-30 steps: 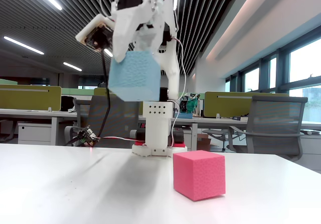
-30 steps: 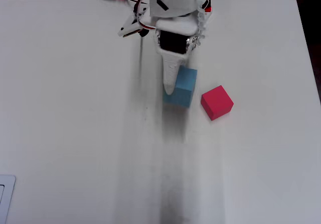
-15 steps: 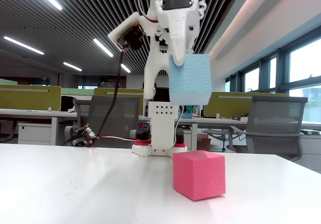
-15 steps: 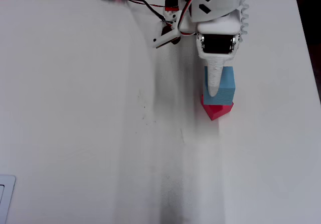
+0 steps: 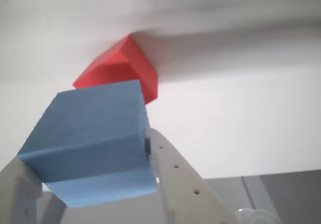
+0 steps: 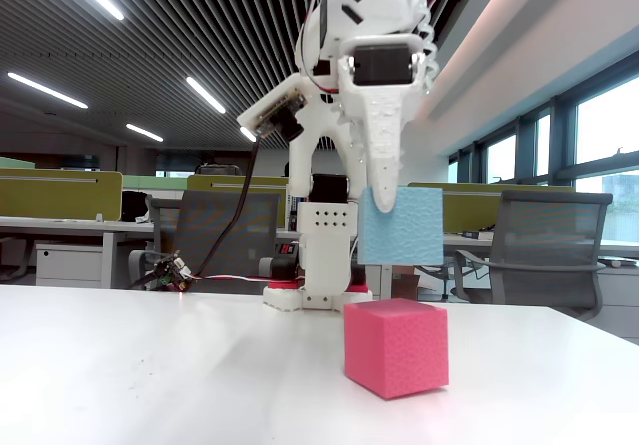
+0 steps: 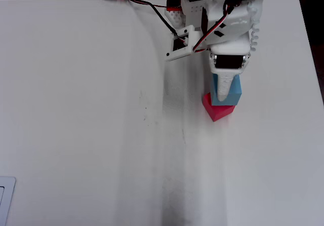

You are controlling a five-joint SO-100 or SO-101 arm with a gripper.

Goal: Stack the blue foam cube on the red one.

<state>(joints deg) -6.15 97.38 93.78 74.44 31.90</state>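
Between the claw's (image 6: 399, 227) closed fingers: blue foam cube (image 6: 400, 226), held aloft; below, slightly forward, on worktop (image 6: 150, 375): red one (image 6: 395, 347); step: positioning; next: align, lower, release.

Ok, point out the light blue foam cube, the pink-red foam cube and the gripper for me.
light blue foam cube (image 6: 407, 227), fixed view, its front face.
pink-red foam cube (image 6: 396, 348), fixed view, front corner edge.
gripper (image 5: 90, 184), wrist view, between its white fingertips, across the held cube.
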